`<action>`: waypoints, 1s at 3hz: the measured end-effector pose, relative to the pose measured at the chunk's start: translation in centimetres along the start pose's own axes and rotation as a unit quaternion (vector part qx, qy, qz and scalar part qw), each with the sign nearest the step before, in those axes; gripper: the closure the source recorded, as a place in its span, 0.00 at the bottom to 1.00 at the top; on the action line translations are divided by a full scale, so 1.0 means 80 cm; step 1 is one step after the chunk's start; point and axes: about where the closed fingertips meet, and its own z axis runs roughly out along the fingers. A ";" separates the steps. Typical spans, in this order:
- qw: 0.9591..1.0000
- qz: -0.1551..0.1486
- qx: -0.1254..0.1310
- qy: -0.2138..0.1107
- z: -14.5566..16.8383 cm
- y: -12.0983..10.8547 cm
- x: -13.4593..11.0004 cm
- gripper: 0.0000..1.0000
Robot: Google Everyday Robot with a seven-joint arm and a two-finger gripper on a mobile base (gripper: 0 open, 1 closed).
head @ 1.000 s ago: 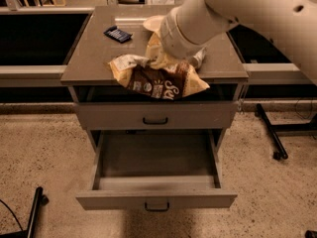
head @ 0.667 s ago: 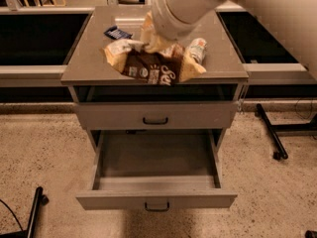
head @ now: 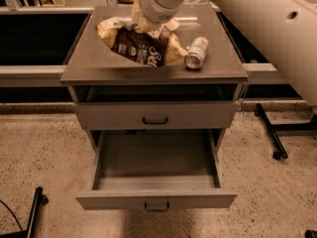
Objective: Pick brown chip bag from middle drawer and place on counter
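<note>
Over the left-centre of the counter, the brown chip bag hangs from the gripper with its dark middle facing the camera. Its lower edge appears to hang above the top, while its upper end rises toward the gripper. The gripper sits directly above the bag at the rear of the counter, largely masked by the wrist. It is clamped on the bag. Just right of the bag, a soda can lies on its side.

Risks, as judged:
- If the bag is not fully released, a retreat could drag it off the top.
- A sideways withdrawal could push the bag into the can, which may roll toward the right edge.

Surface: the counter is smooth, grey-brown and slightly glossy, so it offers little friction. Below it, an upper drawer is closed. The middle drawer stands pulled out and holds nothing visible.

Room: there is a speckled floor, dark bays on either side of the cabinet, and a black stand leg at the right.
</note>
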 end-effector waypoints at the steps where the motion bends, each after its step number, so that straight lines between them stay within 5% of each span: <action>1: 0.999 0.017 0.032 0.019 0.038 -0.025 0.009 0.83; 2: 0.996 0.046 0.068 0.025 0.061 -0.043 0.006 0.59; 3: 0.996 0.053 0.073 0.023 0.061 -0.046 0.005 0.36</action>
